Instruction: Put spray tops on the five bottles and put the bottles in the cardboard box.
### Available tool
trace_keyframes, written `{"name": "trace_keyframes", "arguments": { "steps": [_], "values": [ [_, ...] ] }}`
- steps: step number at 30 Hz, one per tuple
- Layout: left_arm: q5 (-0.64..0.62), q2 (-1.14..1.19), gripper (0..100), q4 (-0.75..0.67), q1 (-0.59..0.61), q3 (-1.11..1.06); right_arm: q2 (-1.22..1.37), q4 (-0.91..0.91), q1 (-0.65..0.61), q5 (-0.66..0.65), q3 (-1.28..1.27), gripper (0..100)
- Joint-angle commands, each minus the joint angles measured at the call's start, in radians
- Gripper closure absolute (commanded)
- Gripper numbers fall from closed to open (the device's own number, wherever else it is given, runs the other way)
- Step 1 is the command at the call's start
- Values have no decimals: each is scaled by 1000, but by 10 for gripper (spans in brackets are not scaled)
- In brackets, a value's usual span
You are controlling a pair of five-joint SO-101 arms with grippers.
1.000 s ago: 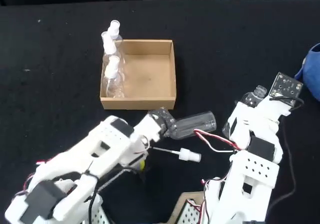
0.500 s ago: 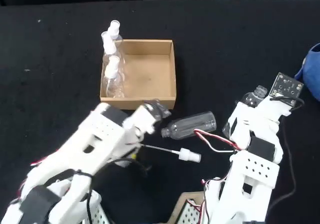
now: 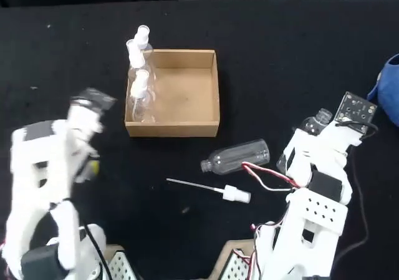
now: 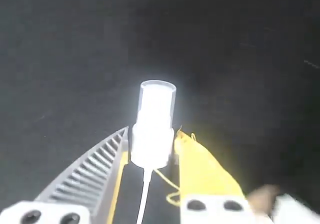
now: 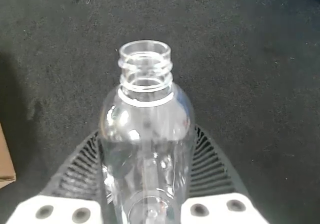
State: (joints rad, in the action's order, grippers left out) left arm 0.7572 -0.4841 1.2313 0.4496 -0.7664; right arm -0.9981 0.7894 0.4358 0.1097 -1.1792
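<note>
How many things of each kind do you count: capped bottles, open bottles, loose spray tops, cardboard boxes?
Capped bottles: 3
Open bottles: 2, one in the right hand
Loose spray tops: 2, one in the left hand
Cardboard box: 1
Total: 8

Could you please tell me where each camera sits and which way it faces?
High view: fixed above the table, looking down at the cardboard box, left arm and right arm.
Left wrist view: on that wrist, looks along the left gripper, shut on a spray top.
Right wrist view: likewise, along the right gripper, shut on an uncapped bottle.
Shared: high and right wrist views show that bottle.
</note>
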Motion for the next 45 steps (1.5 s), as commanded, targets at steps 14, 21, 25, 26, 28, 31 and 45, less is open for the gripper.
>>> {"name": "trace_keyframes", "arguments": {
  "steps": [14,21,25,26,28,31,45],
  "values": [
    [-14,516,804,-49,456,367,-35,-23,12,-9,-2,987],
    [135,624,812,8,444,532,-35,-25,12,-9,-2,987],
    [164,681,850,9,461,513,-35,-26,12,-9,-2,987],
    [166,692,861,9,463,504,-35,-28,12,-9,-2,987],
    [169,697,890,9,463,483,-35,-28,12,-9,-2,987],
    [166,683,980,8,463,470,-35,-26,12,-9,-2,987],
    [-184,252,970,195,214,478,-36,44,-141,-9,77,985]
  ]
}}
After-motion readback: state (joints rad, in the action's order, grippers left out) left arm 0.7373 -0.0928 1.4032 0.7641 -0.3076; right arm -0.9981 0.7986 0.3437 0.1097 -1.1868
